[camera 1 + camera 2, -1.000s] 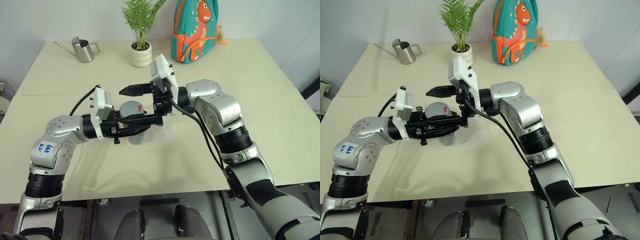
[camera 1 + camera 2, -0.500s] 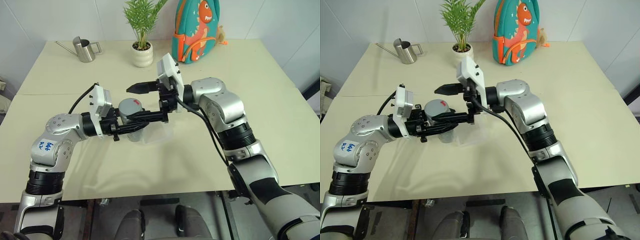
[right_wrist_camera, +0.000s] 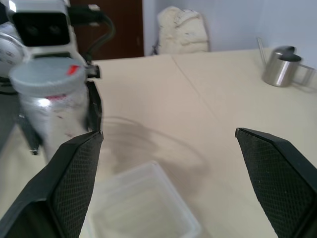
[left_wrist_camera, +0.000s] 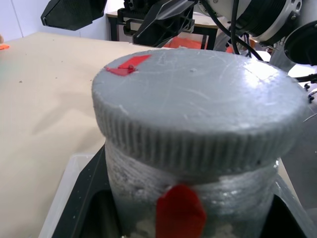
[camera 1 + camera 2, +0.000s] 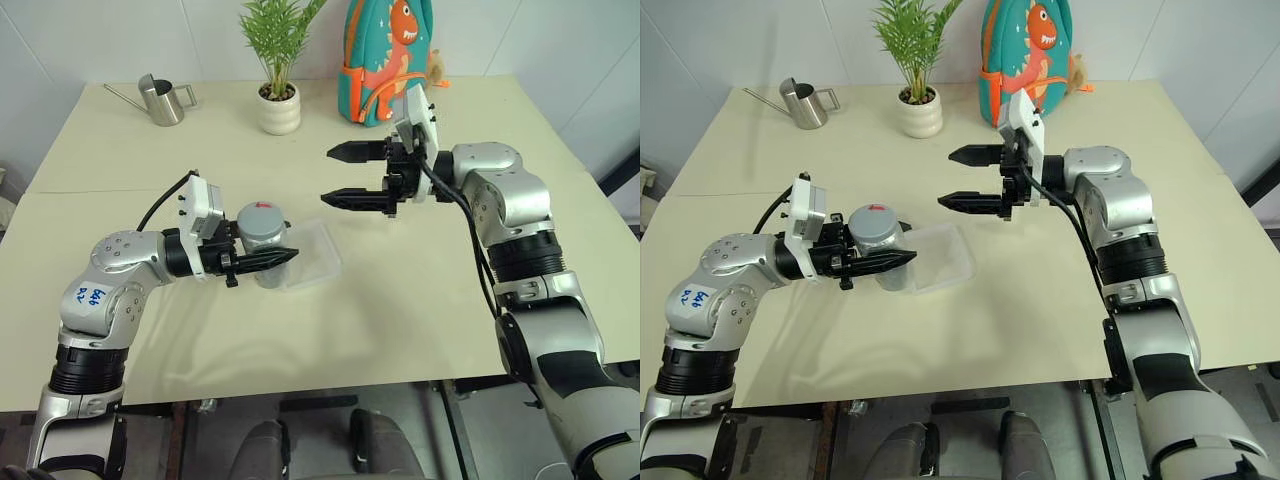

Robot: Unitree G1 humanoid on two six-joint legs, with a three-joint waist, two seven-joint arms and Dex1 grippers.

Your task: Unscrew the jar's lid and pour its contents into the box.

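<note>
Left eye view shows the left gripper (image 5: pixel 272 258) clamped on the jar (image 5: pixel 265 262), holding it upright above the table (image 5: pixel 420 300), just beside the near-left edge of the box (image 5: pixel 315 256). The lid (image 5: pixel 260 221) sits on the jar, its small red mark (image 4: pixel 128 65) near the rim, so the contents cannot be seen. The right gripper (image 5: pixel 345 174) hangs well apart from the jar, up and to the right over the table, its fingers spread wide with nothing between them.

Judging the risks: the lid looks fully seated, so pouring is not yet possible and the right gripper needs to come to the cap. Approaching off-centre could knock the jar askew in the left fingers or push it into the light box and shove that away. A loose pinch on the ribbed rim could slip and turn nothing; too hard a twist could spin the jar in the left grip
</note>
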